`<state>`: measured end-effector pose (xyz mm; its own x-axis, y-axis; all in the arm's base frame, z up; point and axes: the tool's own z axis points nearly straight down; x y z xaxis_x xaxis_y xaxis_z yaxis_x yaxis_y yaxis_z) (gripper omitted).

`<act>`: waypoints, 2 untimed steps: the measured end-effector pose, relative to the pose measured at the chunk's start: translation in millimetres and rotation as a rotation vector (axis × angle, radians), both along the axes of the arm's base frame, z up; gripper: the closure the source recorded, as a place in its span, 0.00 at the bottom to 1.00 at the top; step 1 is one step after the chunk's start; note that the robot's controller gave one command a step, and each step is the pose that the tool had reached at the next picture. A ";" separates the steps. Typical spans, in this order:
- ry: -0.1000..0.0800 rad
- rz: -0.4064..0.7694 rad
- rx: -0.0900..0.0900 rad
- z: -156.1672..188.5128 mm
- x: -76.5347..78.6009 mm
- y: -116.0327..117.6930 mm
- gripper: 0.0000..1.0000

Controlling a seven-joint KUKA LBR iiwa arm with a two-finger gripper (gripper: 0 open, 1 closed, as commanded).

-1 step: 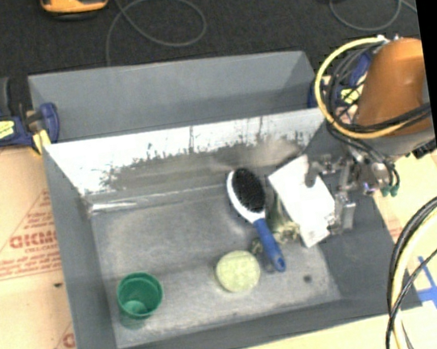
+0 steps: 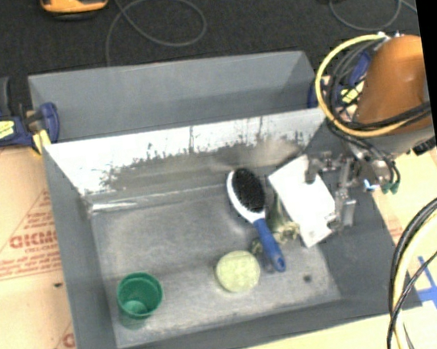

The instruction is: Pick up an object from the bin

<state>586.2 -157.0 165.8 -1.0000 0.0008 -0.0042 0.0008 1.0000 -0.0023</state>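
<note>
Along the lower floor of the bin (image 2: pixel 86 295) sit a green cup (image 2: pixel 140 294) and a pale green round pad (image 2: pixel 238 271); above them lies a blue-handled hairbrush (image 2: pixel 252 205). Right of centre, a white box (image 2: pixel 303 197) lies just left of the gripper (image 2: pixel 341 190), touching it, its long axis roughly up-down the frame. Whether the jaws are released or clenched I cannot tell.
</note>
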 end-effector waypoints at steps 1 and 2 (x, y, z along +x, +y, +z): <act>-0.001 0.066 -0.001 -22.9 -9.5 42.3 0.00; -0.001 0.123 0.000 -69.0 -14.5 82.9 0.00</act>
<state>571.8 -74.1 96.9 -0.9925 -0.1222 -0.0051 -0.1221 0.9925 -0.0028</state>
